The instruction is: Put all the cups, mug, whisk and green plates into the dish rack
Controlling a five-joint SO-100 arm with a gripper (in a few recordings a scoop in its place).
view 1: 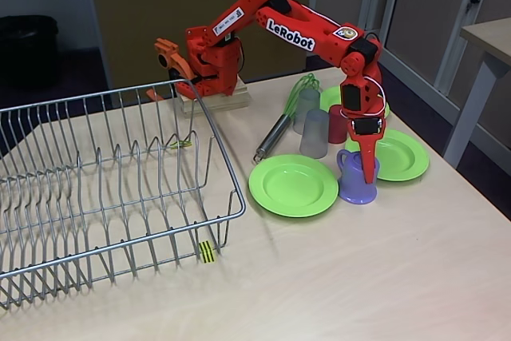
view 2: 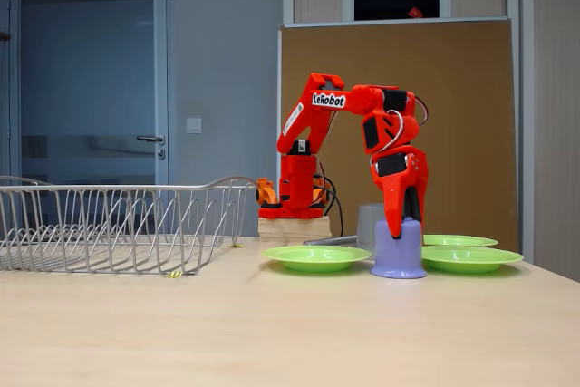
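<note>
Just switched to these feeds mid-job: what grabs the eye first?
The orange arm reaches down at the right of the table, its gripper straddling the purple mug, which stands between two green plates. Whether the jaws have closed on it is not clear. At the left of both fixed views the big wire dish rack has nothing in it; cups and whisk wait behind the mug.

Red-orange printed arm [view 1: 303, 33] with white "LeRobot" label, black motors, cables.
</note>
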